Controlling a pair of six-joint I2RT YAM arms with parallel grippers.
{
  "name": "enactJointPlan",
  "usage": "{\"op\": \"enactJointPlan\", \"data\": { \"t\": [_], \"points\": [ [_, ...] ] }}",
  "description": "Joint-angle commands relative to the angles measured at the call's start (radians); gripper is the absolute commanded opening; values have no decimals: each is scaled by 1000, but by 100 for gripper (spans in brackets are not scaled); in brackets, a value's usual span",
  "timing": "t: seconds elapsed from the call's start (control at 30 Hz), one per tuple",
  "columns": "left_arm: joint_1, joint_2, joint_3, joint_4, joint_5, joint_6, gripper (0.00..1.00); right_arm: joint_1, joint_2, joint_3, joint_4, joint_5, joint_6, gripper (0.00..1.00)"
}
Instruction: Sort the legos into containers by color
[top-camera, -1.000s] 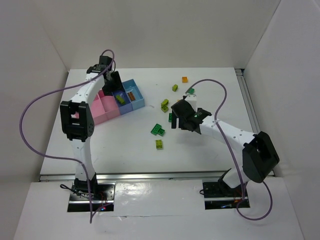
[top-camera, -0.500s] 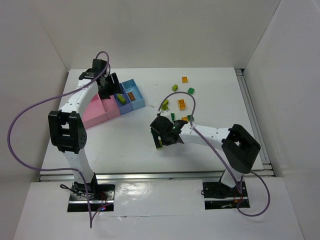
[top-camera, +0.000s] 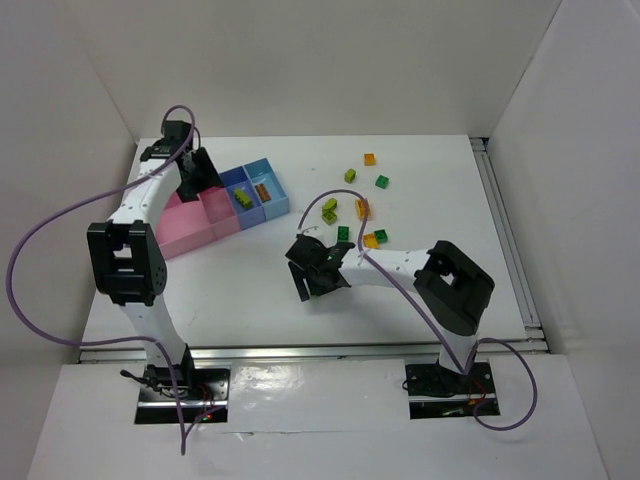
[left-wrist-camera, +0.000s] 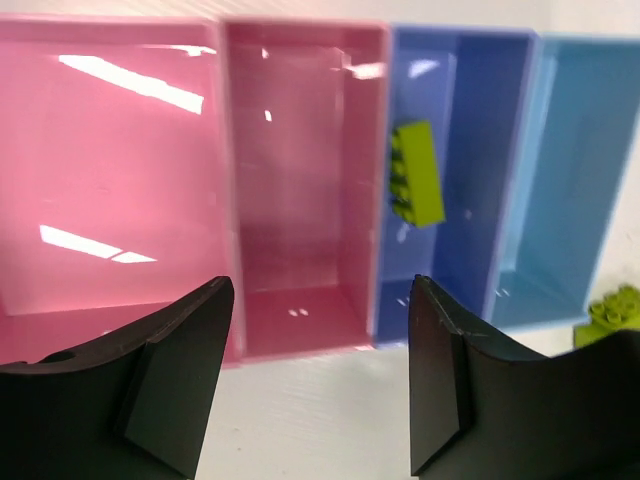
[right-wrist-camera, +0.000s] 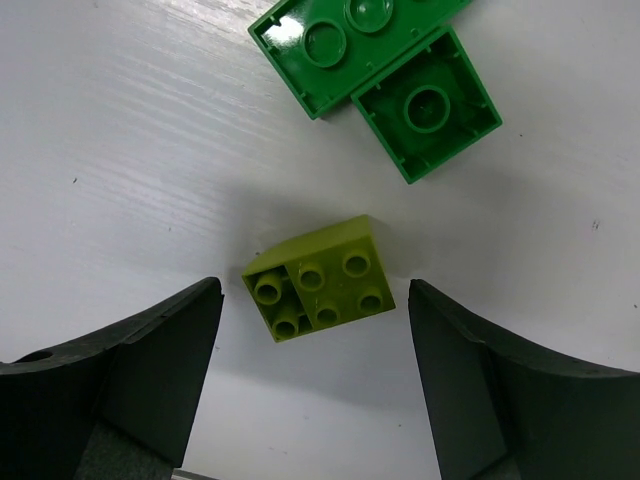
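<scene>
Left wrist view looks down on the containers: two pink bins side by side, then a darker blue bin that holds one lime-green brick, then a light-blue bin. In the top view the light-blue bin at the end of the row holds an orange brick.

My left gripper hovers above the near wall of the containers, over the second pink bin, with its fingers partly open.

My right arm is bent low over the table, well to the right of the containers. My right gripper points down, its fingers apart on either side of a square lime brick and not touching it. Two dark green bricks lie just beside this brick. The other loose legos lie farther right of the containers.
</scene>
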Motion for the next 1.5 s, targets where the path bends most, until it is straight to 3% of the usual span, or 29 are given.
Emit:
{"op": "enactJointPlan", "data": {
  "t": [0.0, 0.3, 0.4, 0.77, 0.87, 1.07, 1.17, 1.37, 1.47],
  "points": [
    [43, 17, 42, -7, -40, -23, 73, 3, 6, 40, 36, -16, -22, 82],
    [115, 119, 13, 38, 70, -37, 73, -39, 15, 58, 48, -46, -22, 88],
    [115, 167, 24, 52, 134, -37, 67, -51, 25, 76, 48, -46, -11, 87],
    [37, 182, -30, 113, 199, 15, 62, -51, 16, 43, 28, -37, -20, 56],
    [-15, 182, -30, 113, 211, 26, 62, -51, -5, 6, 19, -37, -20, 55],
    [-90, 182, -39, 113, 200, 26, 60, -60, -47, -46, 19, -57, -38, 66],
    [-121, 172, -57, 113, 162, 17, 59, -60, -47, -66, 37, -69, -38, 66],
    [-110, 141, -57, 84, 95, 7, 59, -60, -82, -66, 37, -54, -28, 49],
    [-81, 104, -77, 61, 38, 7, 58, -71, -120, -57, 16, -31, -28, 47]
  ]
}}
